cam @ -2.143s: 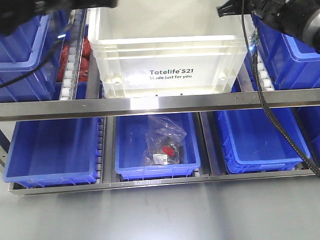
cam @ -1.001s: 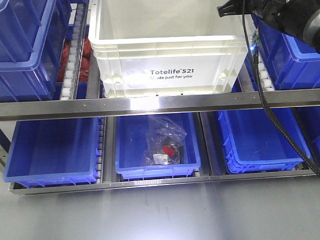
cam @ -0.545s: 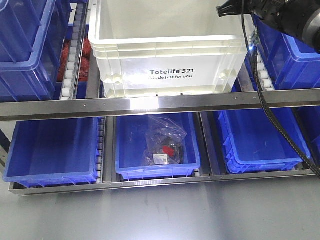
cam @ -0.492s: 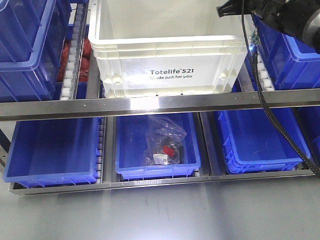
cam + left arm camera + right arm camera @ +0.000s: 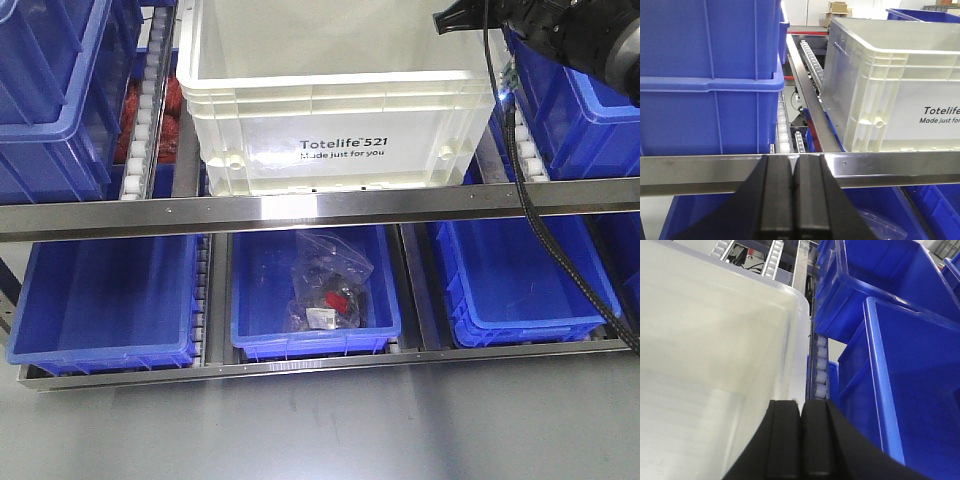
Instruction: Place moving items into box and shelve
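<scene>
White plastic, the box sits on the upper shelf behind the steel rail, print facing out, apparently pushed home between blue bins at 9 and 3 o'clock; the moving items are not visible from any view, so I cannot tell whether they lie inside. Only the left arm looks backed off because shelving seems finished: the left end effector is clenched on nothing before the rail, the right end effector clenched empty over the box's 3 o'clock rim, with only narrow roller gaps beside it.
</scene>
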Controlling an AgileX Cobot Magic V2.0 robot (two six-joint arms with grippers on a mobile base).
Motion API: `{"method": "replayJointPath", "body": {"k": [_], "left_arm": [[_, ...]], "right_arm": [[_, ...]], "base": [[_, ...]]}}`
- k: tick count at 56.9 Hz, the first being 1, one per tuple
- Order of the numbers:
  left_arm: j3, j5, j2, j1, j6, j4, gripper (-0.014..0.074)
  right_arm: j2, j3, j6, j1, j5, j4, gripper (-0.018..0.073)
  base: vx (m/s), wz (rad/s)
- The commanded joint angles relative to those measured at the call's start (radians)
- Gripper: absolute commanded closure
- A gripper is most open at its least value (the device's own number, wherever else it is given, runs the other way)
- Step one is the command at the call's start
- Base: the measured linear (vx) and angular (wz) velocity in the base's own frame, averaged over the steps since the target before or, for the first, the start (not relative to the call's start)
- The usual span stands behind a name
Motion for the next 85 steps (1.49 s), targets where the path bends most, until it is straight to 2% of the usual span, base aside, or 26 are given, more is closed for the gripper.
{"method": "replayJointPath", "body": {"k": [1,8,16,24,28,36,47,72,80,85], "left_arm": [[0.031,-0.080,-0.016,0.000,0.000,-0.009,0.0603],[0.031,-0.080,-0.016,0.000,0.000,-0.009,0.0603],[0.031,-0.080,-0.016,0.000,0.000,-0.009,0.0603],[0.031,-0.080,-0.016,0.000,0.000,-0.009,0.0603],[0.031,-0.080,-0.016,0.000,0.000,-0.009,0.0603],[0.031,-0.080,-0.016,0.000,0.000,-0.009,0.0603],[0.031,-0.080,-0.016,0.000,0.000,-0.009,0.0603],[0.031,-0.080,-0.016,0.000,0.000,-0.009,0.0603],[0.031,-0.080,-0.016,0.000,0.000,-0.009,0.0603],[0.031,-0.080,-0.016,0.000,0.000,-0.009,0.0603]], "right_arm": [[-0.069,-0.032,0.001,-0.002,-0.026,-0.028,0.0567],[-0.069,-0.032,0.012,0.001,-0.024,-0.022,0.0567],[-0.104,-0.010,0.135,0.006,-0.017,0.078,0.0567],[-0.199,0.172,0.251,0.006,-0.004,0.080,0.0567],[-0.266,0.278,0.268,0.013,-0.033,0.075,0.0567],[-0.473,0.515,0.270,0.010,-0.214,0.017,0.0567],[-0.748,0.717,0.278,0.010,-0.324,-0.002,0.0567],[-1.511,1.300,0.307,0.007,-0.324,-0.005,0.0567],[-1.676,1.459,0.315,-0.080,-0.329,0.003,0.0567],[-1.768,1.545,0.362,-0.130,-0.336,0.003,0.0567]], "base": [[0.00,0.00],[0.00,0.00],[0.00,0.00],[0.00,0.00],[0.00,0.00],[0.00,0.00],[0.00,0.00],[0.00,0.00],[0.00,0.00],[0.00,0.00]]}}
